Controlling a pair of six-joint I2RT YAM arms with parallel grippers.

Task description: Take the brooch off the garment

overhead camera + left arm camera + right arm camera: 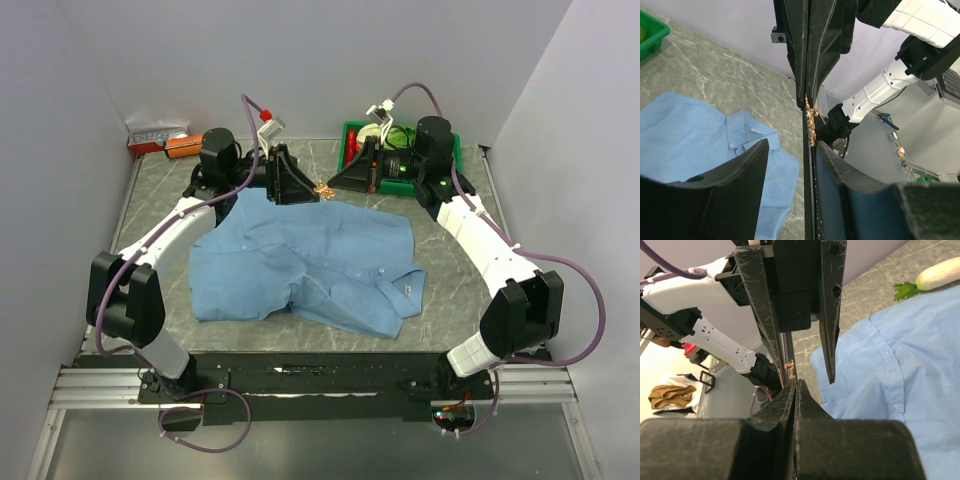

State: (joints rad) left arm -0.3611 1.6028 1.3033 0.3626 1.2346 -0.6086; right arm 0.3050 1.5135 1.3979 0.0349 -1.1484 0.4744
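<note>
One grey marbled table carries everything. On it lies one garment, light blue and wrinkled, spread flat with its collar toward my right arm. My two arms curve in from the near edge and meet over the table's far side, just past the garment's far edge. One green tray stands at the far right corner.

My two grippers face each other tip to tip. My left gripper is spread, one finger on either side of my right gripper's tips. My right gripper is pressed together, pinching the one brooch at its very tips.

One small white neck label shows inside the collar. The brooch, coppery and tiny, hangs in the air, off the cloth.
</note>
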